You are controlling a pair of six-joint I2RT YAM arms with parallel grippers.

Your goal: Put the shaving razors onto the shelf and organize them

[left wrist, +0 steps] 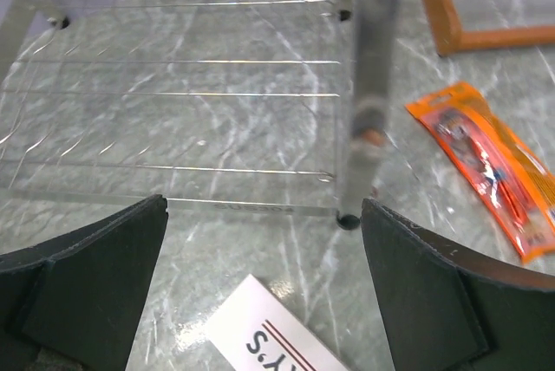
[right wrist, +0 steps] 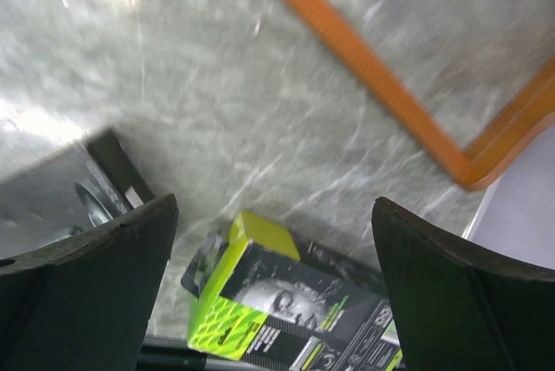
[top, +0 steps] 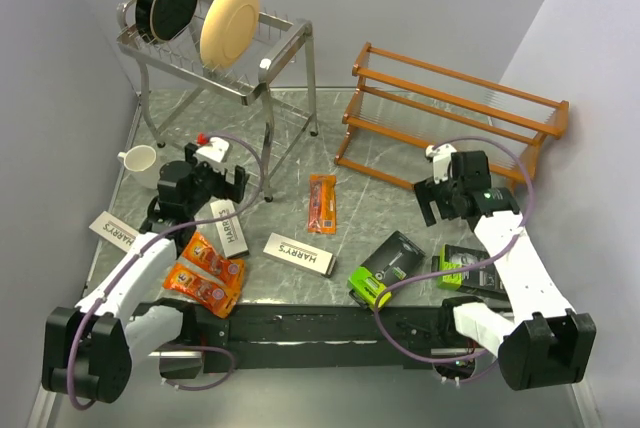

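The shaving razors lie scattered on the marble table. Three white HARRY'S boxes (top: 115, 231) (top: 229, 227) (top: 298, 253) are at left and centre. One orange pack (top: 322, 203) lies mid-table, and more orange packs (top: 205, 273) sit by the left arm. Two black-and-lime packs (top: 385, 268) (top: 465, 268) are near the right arm. The wooden shelf (top: 455, 108) stands at back right with bare rails. My left gripper (top: 225, 186) (left wrist: 264, 293) hangs open over a white box (left wrist: 277, 336). My right gripper (top: 432, 203) (right wrist: 273, 293) is open above a lime pack (right wrist: 277, 302).
A silver metal rack (top: 131, 43) holding a black and a cream plate stands at back left; its leg (left wrist: 364, 85) rises just ahead of my left fingers. A white mug (top: 138, 161) sits by the left wall. Walls close in both sides.
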